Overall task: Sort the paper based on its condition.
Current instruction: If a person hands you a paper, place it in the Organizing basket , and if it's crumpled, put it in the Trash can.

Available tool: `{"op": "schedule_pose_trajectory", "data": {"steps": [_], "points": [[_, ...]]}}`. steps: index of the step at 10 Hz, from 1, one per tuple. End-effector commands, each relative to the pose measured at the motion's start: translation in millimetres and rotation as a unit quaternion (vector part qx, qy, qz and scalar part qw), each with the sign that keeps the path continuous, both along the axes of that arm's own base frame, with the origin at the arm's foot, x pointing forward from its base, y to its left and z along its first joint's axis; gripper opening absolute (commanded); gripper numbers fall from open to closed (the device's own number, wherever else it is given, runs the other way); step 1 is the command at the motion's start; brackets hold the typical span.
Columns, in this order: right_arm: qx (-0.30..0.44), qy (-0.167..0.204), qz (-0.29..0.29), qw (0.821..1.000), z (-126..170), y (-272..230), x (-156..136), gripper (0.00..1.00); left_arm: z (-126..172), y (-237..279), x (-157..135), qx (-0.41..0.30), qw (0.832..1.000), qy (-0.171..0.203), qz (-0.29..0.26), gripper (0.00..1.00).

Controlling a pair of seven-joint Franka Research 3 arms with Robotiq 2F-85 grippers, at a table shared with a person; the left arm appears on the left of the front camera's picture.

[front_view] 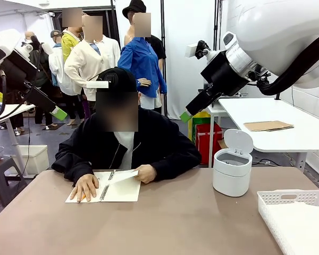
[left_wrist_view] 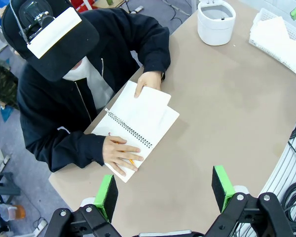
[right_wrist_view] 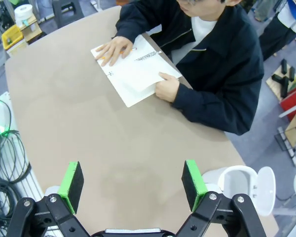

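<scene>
1. The left gripper (left_wrist_view: 164,192) hangs above the near part of the bench (left_wrist_view: 227,113). Its green-padded fingers (left_wrist_view: 106,196) are spread wide with nothing between them.
2. The right gripper (right_wrist_view: 132,185) hangs high over the bench as well, its fingers (right_wrist_view: 193,183) spread wide around bare bench top.
3. The paper (left_wrist_view: 150,101) is a white sheet lying over one page of an open spiral notebook (left_wrist_view: 130,148). It is straight ahead of the left gripper and a little to the left of the gap between the fingers, well apart from them.
4. From the right wrist view the paper (right_wrist_view: 140,74) lies far ahead of the right gripper, across the bench at its far edge.
5. One hand (left_wrist_view: 149,81) of the person grips the paper at its far edge. In the front view that edge is lifted off the notebook. Whether the sheet is free of the spiral cannot be told.
6. The person's other hand (left_wrist_view: 119,154) lies flat on the opposite page, the one nearer the left gripper.
7. A white basket (left_wrist_view: 266,15) holds white sheets (left_wrist_view: 274,37), far ahead and to the right of the left gripper. A round white bin (left_wrist_view: 216,23) stands just beside it.
8. In the right wrist view the bin (right_wrist_view: 239,182) sits just right of the right gripper's finger, its lid tipped open.
9. A small mark (right_wrist_view: 111,72) on the notebook page near the spiral is too small to read.
</scene>
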State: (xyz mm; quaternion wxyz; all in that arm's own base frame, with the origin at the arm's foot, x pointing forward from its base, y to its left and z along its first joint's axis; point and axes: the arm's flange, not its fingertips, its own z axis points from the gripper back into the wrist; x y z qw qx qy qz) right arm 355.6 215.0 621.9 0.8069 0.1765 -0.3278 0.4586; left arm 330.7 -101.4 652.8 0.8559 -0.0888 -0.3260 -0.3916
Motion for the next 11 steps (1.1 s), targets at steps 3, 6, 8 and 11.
{"op": "schedule_pose_trajectory", "data": {"steps": [3, 6, 8, 11], "points": [[-0.002, 0.0, -0.001, 1.0, -2.1, -0.6, -1.8, 1.0, -0.3, -1.3, -1.1, 0.001, 1.0, 0.001, 0.008, 1.0], [-0.002, 0.0, -0.001, 1.0, -2.1, -0.6, -1.8, 1.0, -0.3, -1.3, -1.1, 0.001, 1.0, 0.001, 0.008, 1.0], [-0.002, 0.0, -0.001, 1.0, -2.1, -0.6, -1.8, 1.0, -0.3, -1.3, -1.1, 0.001, 1.0, 0.001, 0.008, 1.0], [-0.002, 0.0, -0.001, 1.0, -2.1, -0.6, -1.8, 1.0, -0.3, -1.3, -1.1, 0.001, 1.0, 0.001, 0.008, 1.0]]}}
